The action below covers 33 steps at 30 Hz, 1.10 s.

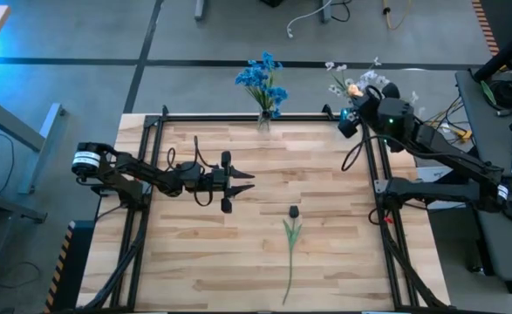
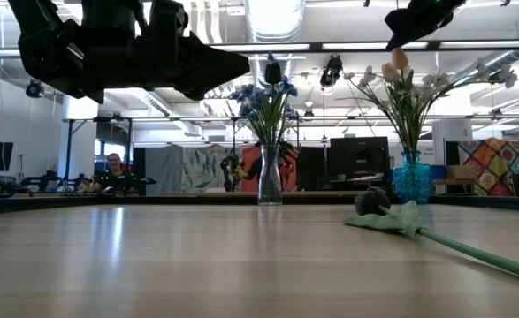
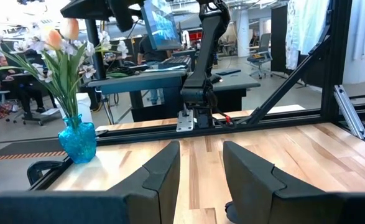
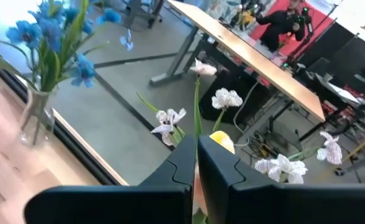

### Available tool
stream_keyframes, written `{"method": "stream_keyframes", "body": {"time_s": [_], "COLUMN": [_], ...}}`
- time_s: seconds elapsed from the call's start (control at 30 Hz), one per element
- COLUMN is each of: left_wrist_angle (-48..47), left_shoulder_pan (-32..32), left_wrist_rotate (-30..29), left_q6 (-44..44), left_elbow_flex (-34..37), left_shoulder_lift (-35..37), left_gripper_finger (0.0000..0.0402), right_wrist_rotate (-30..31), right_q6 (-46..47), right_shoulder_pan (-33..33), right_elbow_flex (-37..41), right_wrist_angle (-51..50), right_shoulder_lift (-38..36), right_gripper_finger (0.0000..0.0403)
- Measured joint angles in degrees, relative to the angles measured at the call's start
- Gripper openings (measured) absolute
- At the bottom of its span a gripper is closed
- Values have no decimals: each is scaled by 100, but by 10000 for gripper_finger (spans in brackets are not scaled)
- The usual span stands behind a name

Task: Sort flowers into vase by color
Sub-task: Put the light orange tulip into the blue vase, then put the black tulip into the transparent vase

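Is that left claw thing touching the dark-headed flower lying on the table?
Apart. The high view shows the left gripper open, with bare wood between it and the dark-headed flower.

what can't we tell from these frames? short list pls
- Right tool: right wrist view shows its fingers shut in front of the flowers; actual contact is unclear.
- Blue vase: hidden under the right arm in the high view.
- Dark-headed flower on the table: low view cuts off its stem end.
- Left tool: open, hovers over the table; low view shows only a silhouette.
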<state>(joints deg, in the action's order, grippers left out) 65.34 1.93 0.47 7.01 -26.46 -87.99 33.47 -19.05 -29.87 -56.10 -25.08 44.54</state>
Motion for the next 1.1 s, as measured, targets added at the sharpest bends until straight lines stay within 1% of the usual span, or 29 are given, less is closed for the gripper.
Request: {"method": "stream_keyframes", "body": {"time_s": [0.17, 0.33, 0.43, 0.57, 0.73, 0.87, 1.0, 1.1], "left_wrist_angle": [-44, -90, -122, -208, -307, -412, -546, -685], "left_shoulder_pan": [0, 0, 0, 0, 0, 0, 0, -18], "left_wrist_rotate": [0, 2, 1, 4, 7, 7, 9, 11], "left_q6": [0, 0, 0, -1, 0, -2, -121, -250], "left_elbow_flex": [0, 0, 0, 0, 0, 0, 0, 0], "left_shoulder_lift": [0, 0, 0, 0, 0, 0, 0, 0], "left_gripper_finger": [109, 109, 109, 102, 87, 78, 77, 77], "right_wrist_rotate": [-52, -135, -525, -1155, -1246, -1207, -690, -499], "right_q6": [49, 378, 726, 1099, 1594, 2225, 3139, 3896], "right_shoulder_pan": [119, 370, 558, 945, 1765, 2565, 3476, 4073], "right_elbow_flex": [-214, -698, -939, -878, -343, 89, 340, 411], "right_wrist_angle": [-60, -699, -1210, -1397, -1327, -1097, -1022, -1020], "right_shoulder_lift": [-69, -66, -60, -55, 41, 207, 514, 877], "right_gripper_finger": [13, 13, 13, 13, 12, 12, 12, 12]}}
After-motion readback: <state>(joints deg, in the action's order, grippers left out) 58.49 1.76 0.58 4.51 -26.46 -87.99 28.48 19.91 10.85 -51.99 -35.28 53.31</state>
